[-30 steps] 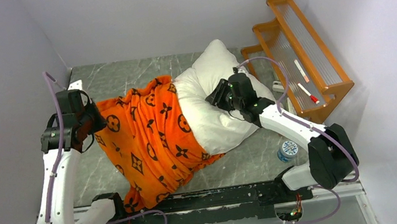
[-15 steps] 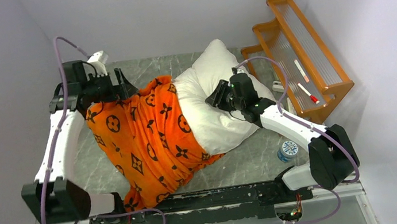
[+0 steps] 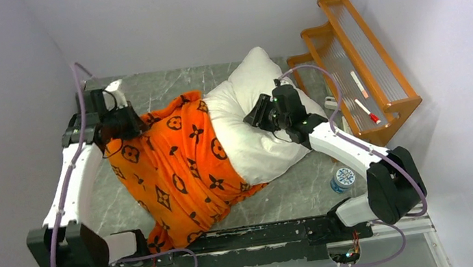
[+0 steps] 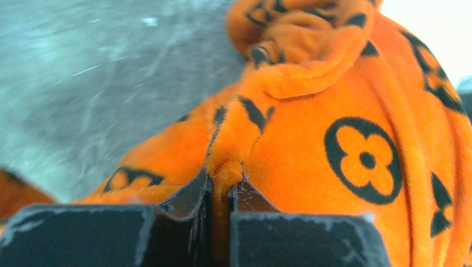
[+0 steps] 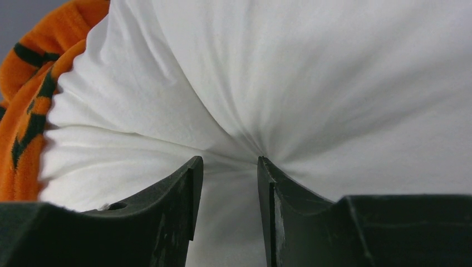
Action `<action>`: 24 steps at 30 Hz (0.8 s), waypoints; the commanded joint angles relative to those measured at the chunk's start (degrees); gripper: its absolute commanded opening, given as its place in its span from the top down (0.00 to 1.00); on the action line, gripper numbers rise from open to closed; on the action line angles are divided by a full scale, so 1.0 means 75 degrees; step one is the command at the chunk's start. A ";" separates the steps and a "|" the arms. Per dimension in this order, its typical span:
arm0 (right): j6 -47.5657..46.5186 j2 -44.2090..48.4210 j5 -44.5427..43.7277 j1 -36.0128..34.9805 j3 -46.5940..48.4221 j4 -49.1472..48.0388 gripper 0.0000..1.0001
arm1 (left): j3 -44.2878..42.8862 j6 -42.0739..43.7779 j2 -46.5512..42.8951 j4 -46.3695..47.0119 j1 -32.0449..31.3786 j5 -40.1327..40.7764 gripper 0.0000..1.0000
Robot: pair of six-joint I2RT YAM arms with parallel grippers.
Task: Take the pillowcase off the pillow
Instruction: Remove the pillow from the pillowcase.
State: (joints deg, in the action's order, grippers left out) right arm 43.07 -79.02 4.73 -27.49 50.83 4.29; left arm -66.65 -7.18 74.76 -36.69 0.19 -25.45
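The orange pillowcase [image 3: 176, 165] with dark brown motifs covers the left part of the white pillow [image 3: 248, 114], which lies across the grey marble table [image 3: 315, 178]. The pillow's right half is bare. My left gripper [image 3: 127, 120] is at the pillowcase's far left corner. In the left wrist view it [image 4: 225, 181] is shut on a raised fold of the pillowcase [image 4: 311, 133]. My right gripper [image 3: 260, 113] presses on the bare pillow. In the right wrist view it [image 5: 229, 161] rests part open against the pillow [image 5: 311, 83], with creases radiating from the tips.
A wooden rack [image 3: 355, 56] holding two pens stands at the back right. A small bottle [image 3: 344, 178] stands by the right arm's base. Walls stand close on the left, back and right.
My left arm swung from the pillowcase's left side to its far corner, then drew back a little, now shut on a fold there. The right arm and pillow have not moved.
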 commanded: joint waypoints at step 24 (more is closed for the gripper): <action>-0.0664 -0.0424 0.0244 0.0278 -0.0131 0.2290 0.55 | 0.0188 -0.1141 -0.1620 0.0783 0.1929 0.0034 0.18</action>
State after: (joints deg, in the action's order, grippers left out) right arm 41.34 -79.57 5.98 -26.28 55.20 10.35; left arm -59.81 -20.75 58.37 -38.41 14.24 -12.40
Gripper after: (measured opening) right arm 0.448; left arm 0.776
